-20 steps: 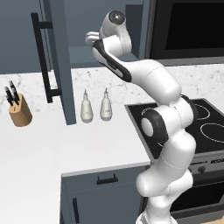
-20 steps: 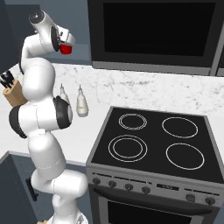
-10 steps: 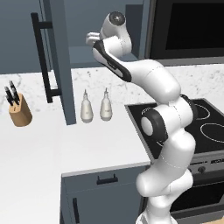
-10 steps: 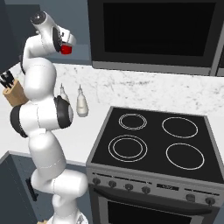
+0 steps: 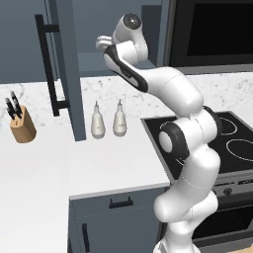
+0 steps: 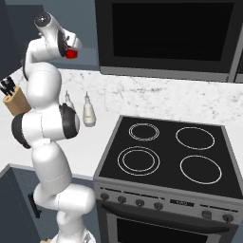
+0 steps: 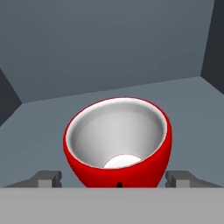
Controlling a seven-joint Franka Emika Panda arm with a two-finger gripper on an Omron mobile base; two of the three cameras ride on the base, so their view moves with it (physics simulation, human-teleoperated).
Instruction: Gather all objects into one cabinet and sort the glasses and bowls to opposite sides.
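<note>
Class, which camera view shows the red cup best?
The hand view: the red cup sits large and central between the fingertips, its pale inside visible. The right base view shows a small red patch at the hand. In the left base view I cannot make it out.

Cabinet shelf open around the red cup

The red cup [image 7: 118, 142] sits between the end effector's [image 7: 114, 178] spread fingertips; bare blue-grey shelf [image 7: 183, 94] lies behind and to both sides, bounded by the cabinet's back wall and dark side walls. The open cabinet door [image 5: 66, 69] stands left of the arm.
</note>
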